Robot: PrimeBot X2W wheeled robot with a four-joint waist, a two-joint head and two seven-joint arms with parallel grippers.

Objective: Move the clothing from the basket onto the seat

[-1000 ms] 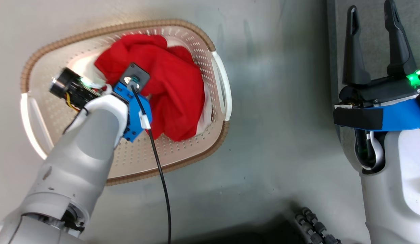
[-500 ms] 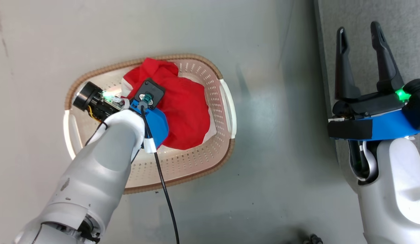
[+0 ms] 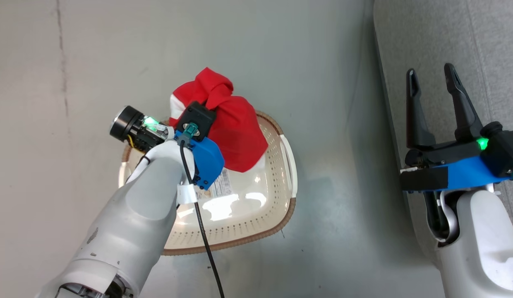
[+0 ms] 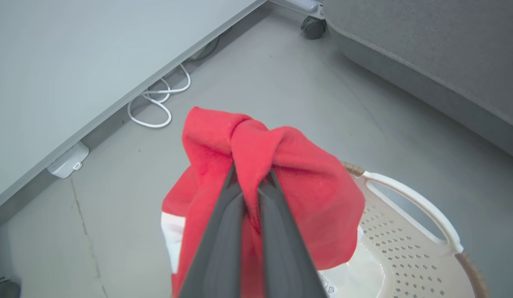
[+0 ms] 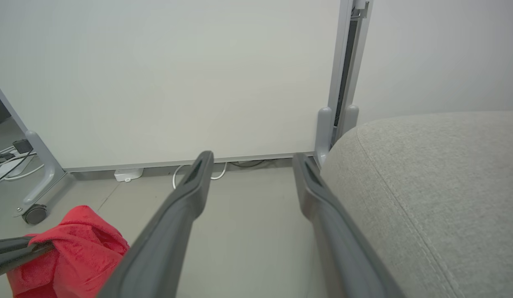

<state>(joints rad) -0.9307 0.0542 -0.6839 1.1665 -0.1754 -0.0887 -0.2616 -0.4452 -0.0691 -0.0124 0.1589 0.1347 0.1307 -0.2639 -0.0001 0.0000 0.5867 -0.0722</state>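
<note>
My left gripper [image 4: 251, 176] is shut on the clothing [image 4: 310, 190], a bright red bundle with a white part, which hangs from its fingers above the basket's far end. From the head view the clothing [image 3: 227, 120] covers the left fingertips. The cream perforated basket [image 3: 244, 219] stands on the floor, its bottom bare with a paper label [image 3: 221, 188]; its white handle [image 4: 409, 203] shows in the left wrist view. The grey seat [image 3: 447, 33] lies at the right. My right gripper [image 3: 430, 72] stands open and empty over the seat's edge [image 5: 438, 174]. The right wrist view shows the clothing [image 5: 74, 244] low at the left.
A pale wall panel on a frame with a caster [image 4: 312, 28] runs along the floor behind the basket. White cables [image 4: 157, 107] and a small white box [image 4: 68, 159] lie at its foot. Another caster [image 5: 33, 213] stands at the left. A black cable [image 3: 202, 236] trails from my left wrist.
My left gripper has lifted the red clothing up out of the basket, baring the basket's bottom and label. The head view has pulled back. The right gripper stays open.
</note>
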